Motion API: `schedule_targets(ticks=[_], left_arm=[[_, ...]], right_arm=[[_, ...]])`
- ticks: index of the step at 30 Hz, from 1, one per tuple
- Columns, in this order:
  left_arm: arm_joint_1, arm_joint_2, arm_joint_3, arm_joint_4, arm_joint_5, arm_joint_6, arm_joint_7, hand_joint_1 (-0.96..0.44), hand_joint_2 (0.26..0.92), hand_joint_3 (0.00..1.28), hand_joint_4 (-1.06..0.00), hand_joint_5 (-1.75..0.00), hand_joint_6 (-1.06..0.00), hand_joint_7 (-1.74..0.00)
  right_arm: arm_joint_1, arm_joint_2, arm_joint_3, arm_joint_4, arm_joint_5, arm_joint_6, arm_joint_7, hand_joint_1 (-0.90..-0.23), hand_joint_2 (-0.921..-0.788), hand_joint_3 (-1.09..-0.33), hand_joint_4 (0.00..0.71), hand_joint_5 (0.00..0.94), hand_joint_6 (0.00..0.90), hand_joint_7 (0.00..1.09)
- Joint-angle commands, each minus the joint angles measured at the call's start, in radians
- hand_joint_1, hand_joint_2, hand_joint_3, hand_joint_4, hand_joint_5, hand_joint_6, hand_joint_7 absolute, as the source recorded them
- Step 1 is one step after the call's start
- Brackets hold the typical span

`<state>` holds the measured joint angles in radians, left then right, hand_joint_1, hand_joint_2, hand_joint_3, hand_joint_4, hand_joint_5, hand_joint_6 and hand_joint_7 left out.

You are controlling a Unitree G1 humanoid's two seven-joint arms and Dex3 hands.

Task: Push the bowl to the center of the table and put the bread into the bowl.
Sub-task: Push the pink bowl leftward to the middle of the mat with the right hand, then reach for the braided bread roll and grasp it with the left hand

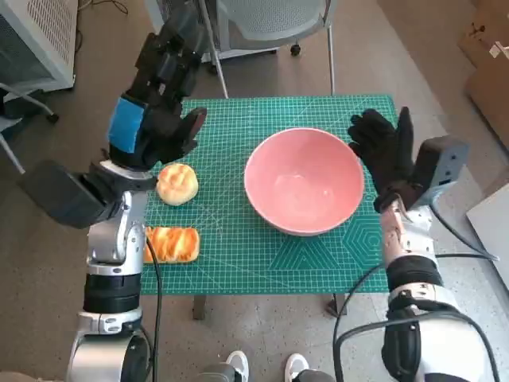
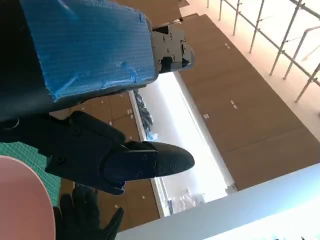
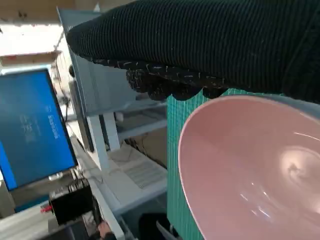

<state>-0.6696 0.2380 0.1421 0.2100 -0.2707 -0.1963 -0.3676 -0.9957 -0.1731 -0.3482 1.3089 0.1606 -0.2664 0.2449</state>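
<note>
While the pink bowl (image 1: 305,181) is sitting near the middle of the green cutting mat (image 1: 238,263) that is covering the worktop, the head view is showing the right hand (image 1: 387,151) just beside the bowl's rim, gloved fingers spread and holding nothing; whether it is touching the rim I cannot tell. The left hand (image 1: 155,127) is raised high beyond a round bread roll (image 1: 176,183), fingers apart and empty, and a flat glazed bread (image 1: 170,244) is lying nearer the robot, close to the mat's edge and partly behind the left forearm.

In the left wrist view the left hand (image 2: 85,100) is filling the picture, its black fingers (image 2: 150,161) reaching out over nothing; a sliver of the bowl (image 2: 20,200) and the gloved right hand (image 2: 82,217) are showing at one corner.

In the right wrist view the glove (image 3: 210,45) is hanging just over the bowl (image 3: 250,170), whose inside is bare.

Judging from this, the bowl looks roughly centred, so a further nudge could be sliding it too far towards the bread. The left hand, coming down off-centre, could be rolling the round roll away or squashing it.
</note>
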Motion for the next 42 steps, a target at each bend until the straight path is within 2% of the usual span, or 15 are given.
schedule_targets(ticks=[1,6,12,19,26,33,39,42], left_arm=[[0.019,0.016,0.012,-0.029,0.007,0.008,0.008,-0.64,0.921,0.42,0.00,0.00,0.00,-0.29],[0.031,0.019,0.014,-0.039,0.019,0.004,0.020,-0.65,0.921,0.42,0.00,0.00,0.00,-0.29],[0.045,0.020,0.020,-0.055,0.027,0.008,0.031,-0.66,0.921,0.42,0.00,0.00,0.00,-0.30],[0.057,0.019,0.026,-0.069,0.033,0.017,0.042,-0.66,0.921,0.42,0.00,0.00,0.00,-0.30],[0.072,0.022,0.030,-0.079,0.036,0.014,0.049,-0.67,0.921,0.41,0.00,0.00,0.00,-0.31],[0.087,0.023,0.035,-0.098,0.032,0.012,0.051,-0.68,0.921,0.41,0.00,0.00,0.00,-0.29],[0.095,0.028,0.041,-0.098,0.033,0.000,0.050,-0.68,0.921,0.41,0.00,0.00,0.00,-0.28],[0.101,0.031,0.040,-0.102,0.038,-0.011,0.051,-0.68,0.921,0.42,0.00,0.00,0.00,-0.28]], right_arm=[[-0.010,0.030,0.001,0.003,0.004,0.027,0.000,-0.603,-0.921,-0.824,0.211,0.004,0.321,0.00],[-0.028,0.055,-0.009,0.002,0.017,0.041,-0.001,-0.597,-0.921,-0.830,0.211,0.003,0.322,0.00],[-0.046,0.082,-0.013,0.000,0.018,0.052,-0.015,-0.602,-0.921,-0.833,0.209,0.001,0.322,0.00],[-0.057,0.080,-0.026,-0.001,0.024,0.062,-0.002,-0.595,-0.921,-0.839,0.209,0.001,0.321,0.00],[-0.062,0.052,-0.040,-0.008,0.039,0.055,0.023,-0.589,-0.921,-0.844,0.219,0.005,0.325,0.01],[-0.071,0.002,-0.048,-0.023,0.047,0.018,0.063,-0.607,-0.921,-0.831,0.225,0.007,0.325,0.01],[-0.078,-0.037,-0.050,-0.072,0.061,-0.086,0.141,-0.630,-0.921,-0.798,0.232,0.007,0.329,0.01],[-0.070,-0.056,-0.046,-0.113,0.072,-0.170,0.219,-0.641,-0.921,-0.783,0.236,0.007,0.334,0.01]])
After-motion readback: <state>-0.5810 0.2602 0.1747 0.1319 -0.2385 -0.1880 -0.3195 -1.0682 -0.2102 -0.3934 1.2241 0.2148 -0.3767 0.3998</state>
